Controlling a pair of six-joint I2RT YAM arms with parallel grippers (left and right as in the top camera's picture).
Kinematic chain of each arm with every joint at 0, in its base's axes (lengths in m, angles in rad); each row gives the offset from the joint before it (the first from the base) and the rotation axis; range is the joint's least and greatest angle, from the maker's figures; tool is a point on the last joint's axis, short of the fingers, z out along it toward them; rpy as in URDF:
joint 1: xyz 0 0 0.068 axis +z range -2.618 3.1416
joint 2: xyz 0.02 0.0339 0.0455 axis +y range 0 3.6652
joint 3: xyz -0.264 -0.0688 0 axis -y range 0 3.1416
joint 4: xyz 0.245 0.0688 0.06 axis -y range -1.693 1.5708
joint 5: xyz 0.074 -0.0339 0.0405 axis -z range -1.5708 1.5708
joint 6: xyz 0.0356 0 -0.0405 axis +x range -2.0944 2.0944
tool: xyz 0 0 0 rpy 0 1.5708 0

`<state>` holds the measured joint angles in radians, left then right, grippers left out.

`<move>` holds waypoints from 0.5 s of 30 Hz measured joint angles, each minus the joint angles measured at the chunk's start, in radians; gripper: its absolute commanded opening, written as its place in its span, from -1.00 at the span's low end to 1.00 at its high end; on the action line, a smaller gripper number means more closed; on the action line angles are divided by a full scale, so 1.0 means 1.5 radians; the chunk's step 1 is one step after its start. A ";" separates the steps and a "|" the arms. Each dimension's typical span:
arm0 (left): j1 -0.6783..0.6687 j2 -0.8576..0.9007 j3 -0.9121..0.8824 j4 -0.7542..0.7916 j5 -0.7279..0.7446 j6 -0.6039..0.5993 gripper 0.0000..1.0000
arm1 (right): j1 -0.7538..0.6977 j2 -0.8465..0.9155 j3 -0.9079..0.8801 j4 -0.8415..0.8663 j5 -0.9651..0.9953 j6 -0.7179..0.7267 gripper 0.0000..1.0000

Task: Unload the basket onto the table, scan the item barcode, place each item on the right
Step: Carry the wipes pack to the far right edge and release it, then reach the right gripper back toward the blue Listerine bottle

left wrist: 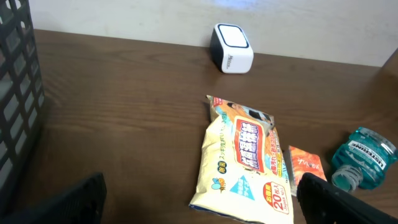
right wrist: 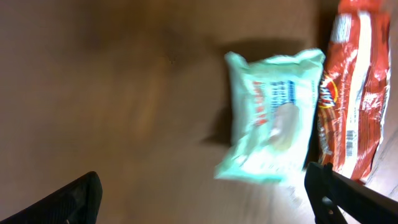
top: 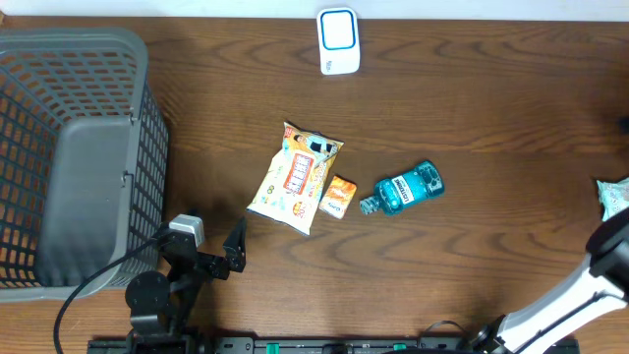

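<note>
The white and blue barcode scanner (top: pixel 338 41) (left wrist: pixel 232 48) stands at the table's far edge. A cream wipes pack (top: pixel 293 177) (left wrist: pixel 245 162), a small orange packet (top: pixel 338 196) (left wrist: pixel 306 165) and a teal bottle (top: pixel 405 189) (left wrist: pixel 364 155) lie mid-table. My left gripper (top: pixel 221 256) (left wrist: pixel 202 208) is open just short of the wipes pack, holding nothing. In the right wrist view, my right gripper (right wrist: pixel 208 199) is open over a blurred mint-green pack (right wrist: pixel 273 118) lying on the table beside a red-orange bag (right wrist: pixel 351 93). The mint-green pack (top: pixel 615 197) shows at the overhead's right edge.
A large grey mesh basket (top: pixel 59 147) fills the left side of the table, its wall (left wrist: pixel 18 93) close to my left gripper. My right arm (top: pixel 590 285) reaches in from the bottom right corner.
</note>
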<state>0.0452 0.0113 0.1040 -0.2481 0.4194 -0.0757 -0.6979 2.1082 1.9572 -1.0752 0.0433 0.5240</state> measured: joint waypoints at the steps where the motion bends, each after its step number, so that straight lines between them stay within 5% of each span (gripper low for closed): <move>1: 0.000 0.000 0.000 0.000 0.000 0.000 0.96 | 0.002 -0.025 0.003 -0.003 -0.017 0.000 0.99; 15: 0.000 0.000 0.000 0.000 0.000 0.000 0.96 | 0.182 -0.299 0.026 -0.089 -0.225 0.006 0.98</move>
<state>0.0452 0.0113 0.1040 -0.2481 0.4194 -0.0757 -0.4255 1.6604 1.9965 -1.2087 -0.2947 0.5335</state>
